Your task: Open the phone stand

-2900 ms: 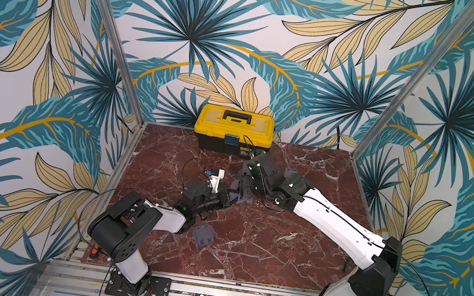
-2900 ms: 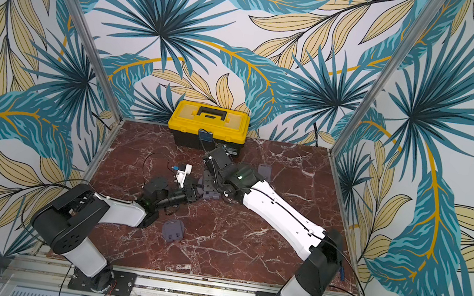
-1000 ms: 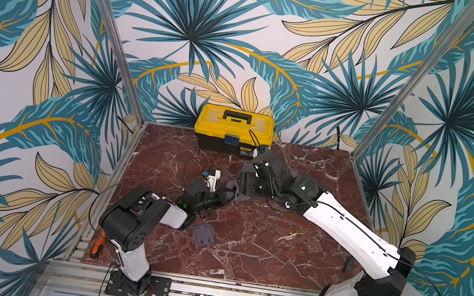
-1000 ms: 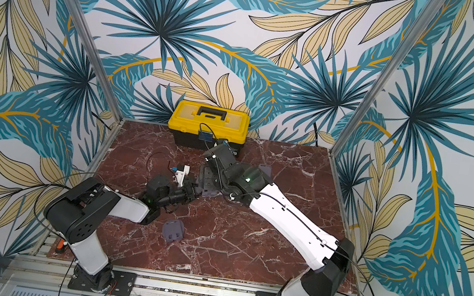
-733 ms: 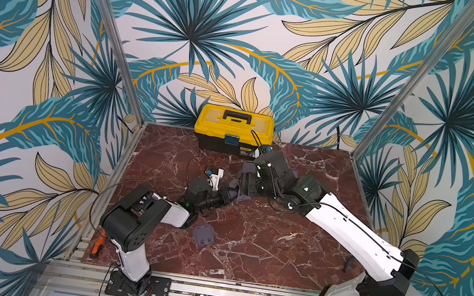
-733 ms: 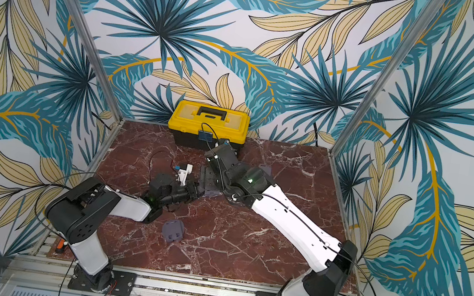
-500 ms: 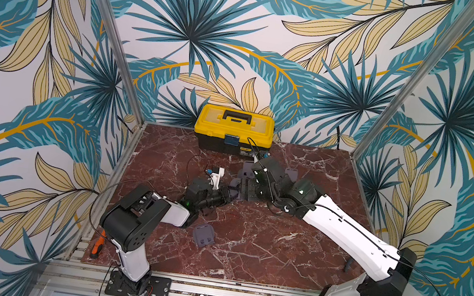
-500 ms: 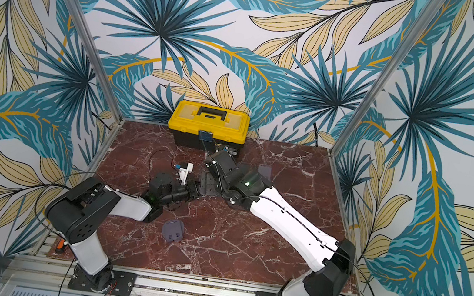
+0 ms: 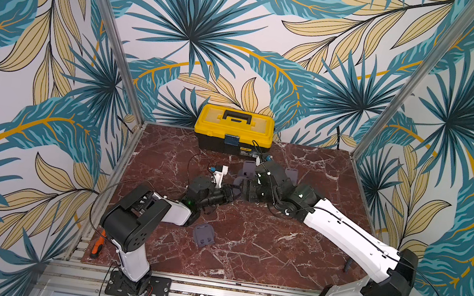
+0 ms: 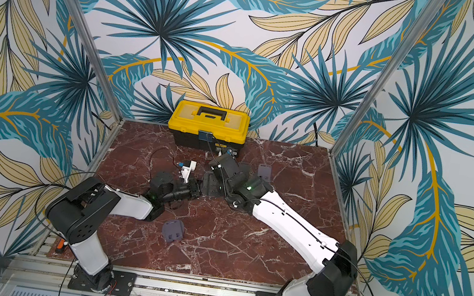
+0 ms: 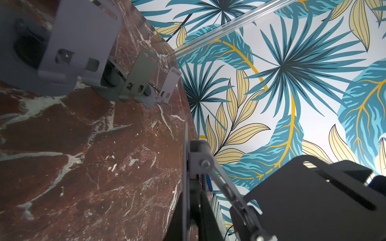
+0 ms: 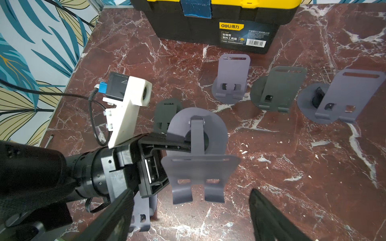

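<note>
- An orange screwdriver (image 9: 98,245) lies by the front rail, outside the work area. You can ignore it.
- A folded stand (image 9: 203,235) lies flat on the marble table (image 9: 276,256), near the left arm and well apart from both grippers. It is probably waiting its turn.
- At mid-table your left gripper (image 12: 186,146) is pinched tight on the round base of the phone stand (image 12: 200,173) and holds it clear of the table. Gripping the base there gives the other arm something fixed to work against.
- Your right gripper (image 12: 192,191) is spread wide, with one finger on either side of the stand's hooked plate. It holds nothing, and as far as you can see neither finger touches the plate.
- The plate stands off the base on its hinged arm, so I judge the stand to be open or nearly open. Compare its angle with the finished ones before you let go.
- Farther back, a row of opened stands (image 12: 277,89) sits upright on the table, just in front of the yellow toolbox (image 9: 233,129) at the back wall. They look parked there to keep the middle free.
</note>
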